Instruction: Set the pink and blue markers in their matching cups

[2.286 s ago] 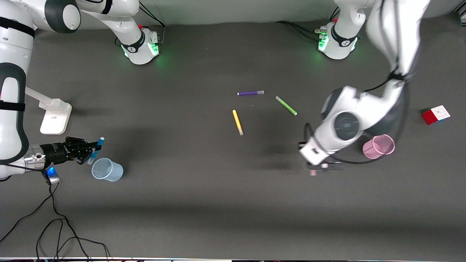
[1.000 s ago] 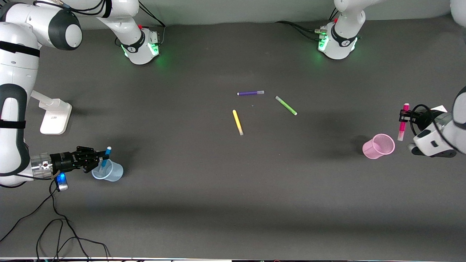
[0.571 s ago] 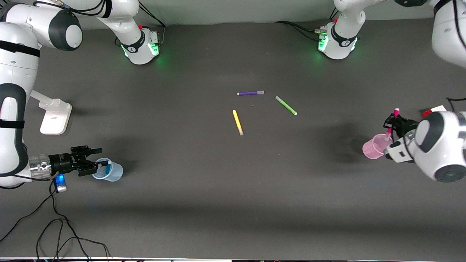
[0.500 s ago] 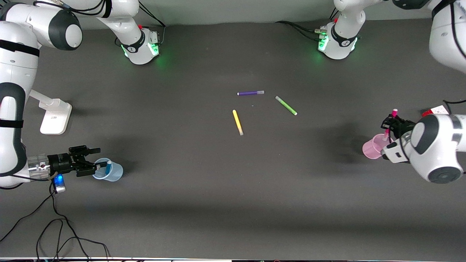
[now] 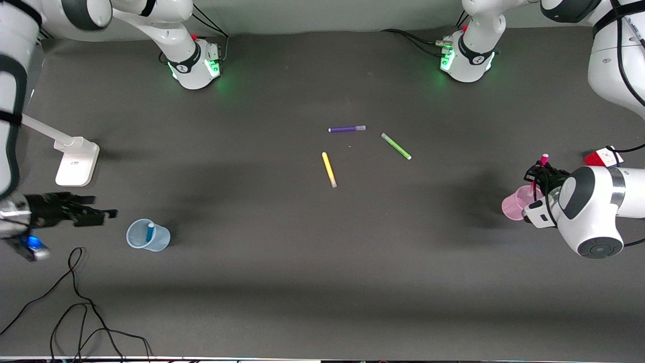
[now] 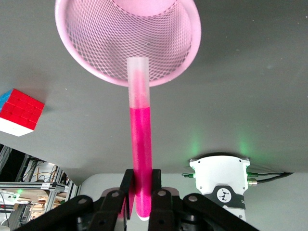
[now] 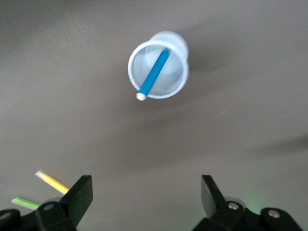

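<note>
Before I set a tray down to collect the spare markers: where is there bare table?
Bare: the wide strip between blue cup and pink cup, nearer the camera than the yellow marker. Crowded: the middle, with purple marker and green marker.

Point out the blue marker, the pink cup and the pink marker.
blue marker [image 7: 155, 72]: right wrist view, middle of its barrel, inside the blue cup.
pink cup [image 6: 187, 29]: left wrist view, on its mesh wall near the rim.
pink marker [image 6: 140, 139]: left wrist view, on its magenta barrel above the gripper's fingers.
</note>
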Tool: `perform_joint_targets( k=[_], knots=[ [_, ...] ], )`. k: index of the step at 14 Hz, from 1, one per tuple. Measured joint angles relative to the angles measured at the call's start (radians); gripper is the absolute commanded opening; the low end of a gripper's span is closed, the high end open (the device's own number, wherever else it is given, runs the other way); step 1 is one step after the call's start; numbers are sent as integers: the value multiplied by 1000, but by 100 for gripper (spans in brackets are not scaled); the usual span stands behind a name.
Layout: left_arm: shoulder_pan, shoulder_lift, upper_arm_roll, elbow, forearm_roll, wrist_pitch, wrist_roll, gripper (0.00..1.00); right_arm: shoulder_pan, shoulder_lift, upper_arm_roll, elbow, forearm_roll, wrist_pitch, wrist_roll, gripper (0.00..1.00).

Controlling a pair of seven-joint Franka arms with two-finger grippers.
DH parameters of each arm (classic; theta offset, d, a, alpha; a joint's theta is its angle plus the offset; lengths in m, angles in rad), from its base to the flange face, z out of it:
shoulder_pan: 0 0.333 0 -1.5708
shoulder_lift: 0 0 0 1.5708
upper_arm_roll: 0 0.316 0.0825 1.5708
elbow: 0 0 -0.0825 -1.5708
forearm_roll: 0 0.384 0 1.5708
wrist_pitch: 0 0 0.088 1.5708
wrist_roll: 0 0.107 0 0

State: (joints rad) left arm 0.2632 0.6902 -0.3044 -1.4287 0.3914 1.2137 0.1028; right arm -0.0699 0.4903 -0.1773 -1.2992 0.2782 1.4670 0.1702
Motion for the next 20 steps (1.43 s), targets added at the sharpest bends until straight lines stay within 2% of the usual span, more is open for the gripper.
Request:
perform_joint_targets(
  k=[2, 3, 4, 5, 6, 8, 13, 14, 17, 18, 19, 20],
  knots=[
    [0, 12, 0, 2, 10, 16, 0, 0, 38, -152, 0, -155, -85, 144, -15, 100],
    [0, 19, 0, 5, 13, 18, 0, 23, 58, -241, 0, -250, -125, 200, -15, 100],
    [0, 27, 0, 9, 14, 19, 0, 41, 71, -335, 0, -343, -150, 232, -16, 100],
    [0, 33, 0, 13, 15, 21, 0, 79, 77, -407, 0, -402, -160, 242, -18, 100],
    [0, 35, 0, 17, 15, 27, 0, 97, 79, -461, 0, -432, -164, 242, -22, 100],
    [-2, 37, -1, 31, 16, 37, 0, 99, 81, -509, 1, -419, -164, 210, -26, 100],
    [-8, 8, -8, 145, 12, 32, 7, 100, 86, -513, 15, -353, -172, 119, -93, 100],
    [-7, -16, -9, 160, -2, 33, 23, 100, 64, -514, 46, -349, -172, 112, -110, 100],
    [18, -142, -8, 184, -123, 51, 50, 100, -104, -537, 288, -339, -172, 76, -121, 100],
    [36, -191, -8, 183, -163, 56, 57, 100, -117, -557, 328, -343, -172, 58, -124, 100],
    [53, -235, -8, 182, -188, 57, 63, 100, -103, -584, 336, -359, -172, 52, -130, 100],
    [64, -269, -8, 181, -199, 58, 69, 100, -68, -610, 312, -380, -172, 51, -132, 100]
  ],
)
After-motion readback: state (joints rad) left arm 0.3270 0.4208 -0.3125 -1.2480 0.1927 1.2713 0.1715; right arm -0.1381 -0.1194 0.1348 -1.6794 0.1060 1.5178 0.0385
